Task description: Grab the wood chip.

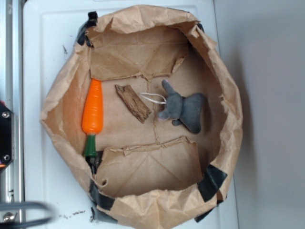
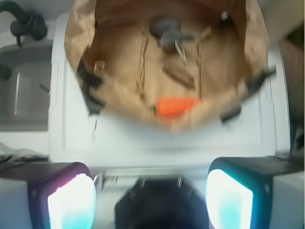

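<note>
The wood chip [image 1: 133,103], a rough brown splinter, lies on the floor of an opened brown paper bag [image 1: 224,90], between an orange toy carrot [image 1: 93,110] and a grey plush elephant [image 1: 185,109]. In the blurred wrist view the wood chip [image 2: 180,74] lies mid-bag, with the carrot [image 2: 177,107] nearer and the elephant [image 2: 166,29] farther. My gripper [image 2: 150,195] is open, its two pads far apart with nothing between them. It hangs outside the bag, over the metal rail short of the bag's near rim. The exterior view shows only a black part of the arm at its left edge.
The bag's crumpled walls stand up around the objects, patched with black tape [image 1: 212,182]. The bag rests on a white tray-like surface [image 1: 47,57]. A metal rail [image 1: 10,71] runs along the left edge. A sink and dark faucet [image 2: 24,21] show at the wrist view's left.
</note>
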### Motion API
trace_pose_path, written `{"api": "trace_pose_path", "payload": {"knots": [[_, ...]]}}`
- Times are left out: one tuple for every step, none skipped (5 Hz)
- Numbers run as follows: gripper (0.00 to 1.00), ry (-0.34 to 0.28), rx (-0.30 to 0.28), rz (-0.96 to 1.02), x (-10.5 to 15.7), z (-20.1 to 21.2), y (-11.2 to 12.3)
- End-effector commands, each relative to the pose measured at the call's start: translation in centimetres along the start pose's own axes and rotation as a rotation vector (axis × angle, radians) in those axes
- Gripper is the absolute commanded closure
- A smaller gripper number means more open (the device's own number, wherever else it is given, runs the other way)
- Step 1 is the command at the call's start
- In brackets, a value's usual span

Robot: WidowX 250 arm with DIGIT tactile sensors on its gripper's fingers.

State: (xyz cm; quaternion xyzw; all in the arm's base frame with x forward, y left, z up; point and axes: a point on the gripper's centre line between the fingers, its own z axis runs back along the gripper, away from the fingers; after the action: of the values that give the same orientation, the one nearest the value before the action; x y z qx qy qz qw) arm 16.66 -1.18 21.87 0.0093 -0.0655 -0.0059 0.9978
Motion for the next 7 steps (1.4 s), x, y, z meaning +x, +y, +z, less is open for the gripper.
{"api": "trace_pose_path", "payload": {"knots": [[0.0, -0.097, 0.068, -0.02, 5.1, 0.5, 0.8], [0.0, -0.097, 0.068, -0.02, 5.1, 0.5, 0.8], [0.0, -0.097, 0.068, -0.02, 5.1, 0.5, 0.8], [0.0, -0.07, -0.021, -0.259, 6.9, -4.9, 4.4], [0.0, -0.035, -0.027, -0.361, 7.4, -10.0, 6.8], [0.0, -0.042, -0.046, -0.428, 8.1, -12.1, 7.2], [0.0, -0.03, -0.055, -0.506, 8.0, -14.7, 5.5]]}}
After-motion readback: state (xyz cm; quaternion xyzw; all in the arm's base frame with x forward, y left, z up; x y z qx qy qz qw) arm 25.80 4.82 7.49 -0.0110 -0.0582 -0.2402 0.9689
